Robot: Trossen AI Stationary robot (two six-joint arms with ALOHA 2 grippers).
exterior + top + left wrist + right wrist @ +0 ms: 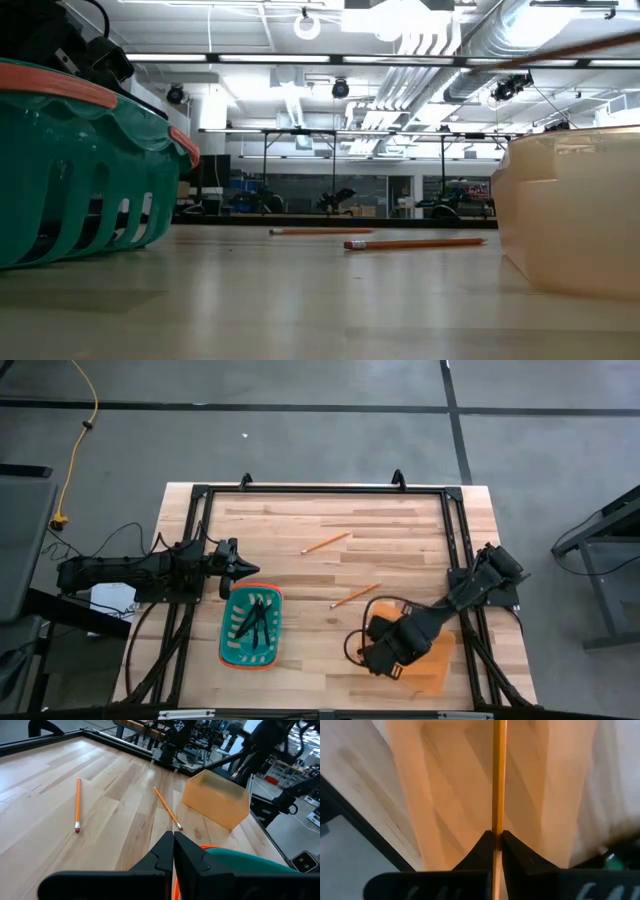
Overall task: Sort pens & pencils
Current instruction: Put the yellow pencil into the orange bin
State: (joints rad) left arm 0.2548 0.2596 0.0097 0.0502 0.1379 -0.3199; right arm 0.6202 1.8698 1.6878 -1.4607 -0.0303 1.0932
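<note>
Over the orange bin [432, 665] at near right, right gripper [496, 836] pinches a pencil [499, 780], drop next; left gripper [173, 836] closed, empty, idle by the teal basket [228, 645].

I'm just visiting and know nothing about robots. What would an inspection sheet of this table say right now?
Surface: wooden table in a black frame, bare between the items.
Pens: dark sticks lying inside the green basket.
Pencils: two lie loose on the table, one farther back, one nearer the middle; a third pencil is pinched by the right gripper above the orange bin.
Clutter: nothing seen.
Grippers: left gripper shut and empty, at the basket's far edge; right gripper shut on its pencil.
Cables: black cables by both arms; a yellow cord on the floor.
Surroundings: grey floor; a workshop hall beyond, no people seen.
</note>
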